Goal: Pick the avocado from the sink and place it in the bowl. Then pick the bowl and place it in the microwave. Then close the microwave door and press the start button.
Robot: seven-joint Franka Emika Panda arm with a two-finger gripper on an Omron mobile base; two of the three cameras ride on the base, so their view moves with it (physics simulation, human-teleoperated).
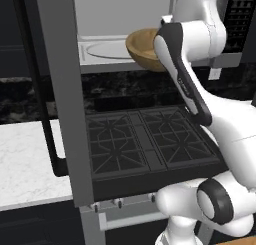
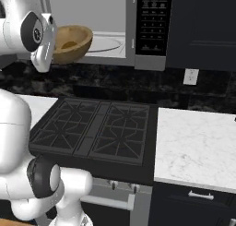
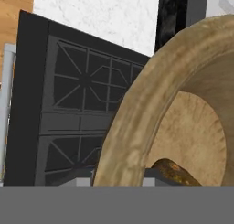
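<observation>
Round wooden bowl (image 2: 73, 43) tilted at microwave (image 2: 115, 26) mouth; rounded avocado (image 3: 176, 173) inside; hand's grip cannot be told.

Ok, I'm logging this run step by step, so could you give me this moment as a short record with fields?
stage: carrying the bowl toward the microwave
bowl: held up at the microwave opening, above the stove, tilted
avocado: inside the bowl
microwave door: open, swung out to the left
turntable: nothing on it yet
end effector: hidden behind the bowl and wrist; jaws not visible
left to do: set bowl inside, close door, press start
</observation>
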